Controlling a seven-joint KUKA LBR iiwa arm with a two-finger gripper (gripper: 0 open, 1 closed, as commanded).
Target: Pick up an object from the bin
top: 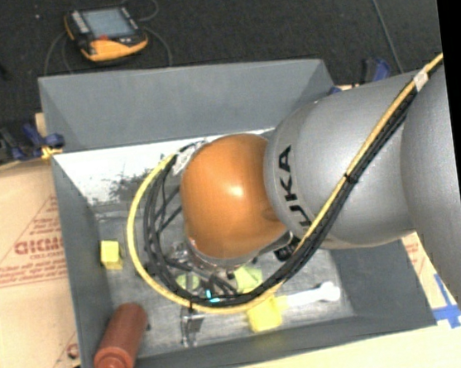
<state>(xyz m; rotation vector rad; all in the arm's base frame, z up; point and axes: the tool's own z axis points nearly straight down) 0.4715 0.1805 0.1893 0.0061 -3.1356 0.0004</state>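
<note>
Near the lower wall of the bin (187, 101) in the camera view, the gripper (191, 324) sits low over the floor beneath the arm's orange cover (226, 204). The cover and cables hide most of it, so I cannot tell whether it is parted or closed, and nothing shows clamped in it. It lies between a red-brown bottle (121, 342) in the lower left corner and a yellow block (265, 315) just to its right, apart from both as far as the view lets me judge. I take the step in hand to be the descent and choice of a target, with no grasp yet made. The bottle lies on its side, its long axis slanting from the corner up toward the right, its narrow cap pointing to the corner. A white stick (311, 296) beyond the block lies nearly left to right. A small yellow cube (110, 254) sits well apart by the left wall. The next move calls for settling over one thing and, for the bottle, closing across its slanted axis.
</note>
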